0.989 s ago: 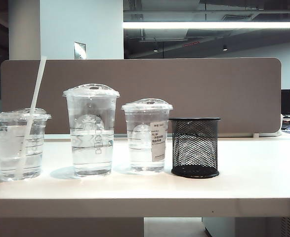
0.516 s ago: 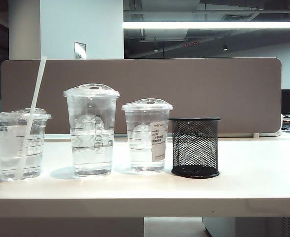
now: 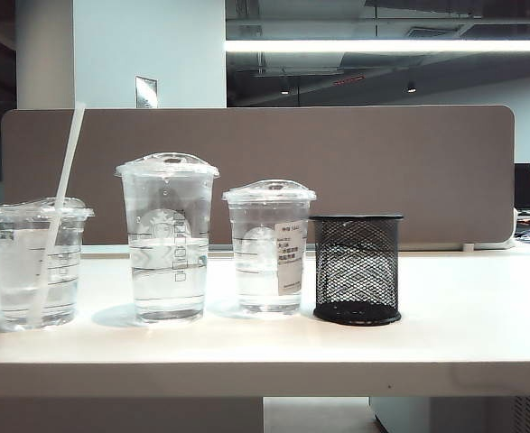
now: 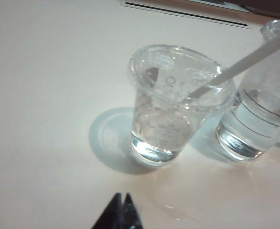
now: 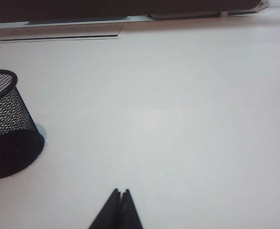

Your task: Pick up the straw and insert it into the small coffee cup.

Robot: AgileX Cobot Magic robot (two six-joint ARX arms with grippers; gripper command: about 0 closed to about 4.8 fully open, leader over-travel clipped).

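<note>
The white straw (image 3: 60,200) stands tilted in the small coffee cup (image 3: 37,271) at the far left of the table; it passes through the lid and reaches down into the water. In the left wrist view the small coffee cup (image 4: 173,102) sits ahead of my left gripper (image 4: 121,196), with the straw (image 4: 244,61) leaning out of its lid. The left gripper is shut, holds nothing and is apart from the cup. My right gripper (image 5: 120,192) is shut and empty over bare table. Neither gripper shows in the exterior view.
A tall clear cup with a round logo (image 3: 167,239) and a medium clear cup with a white sticker (image 3: 267,248) stand right of the small cup. A black mesh holder (image 3: 356,268) stands beside them, also near the right gripper (image 5: 8,126). A grey partition (image 3: 355,153) runs behind the table.
</note>
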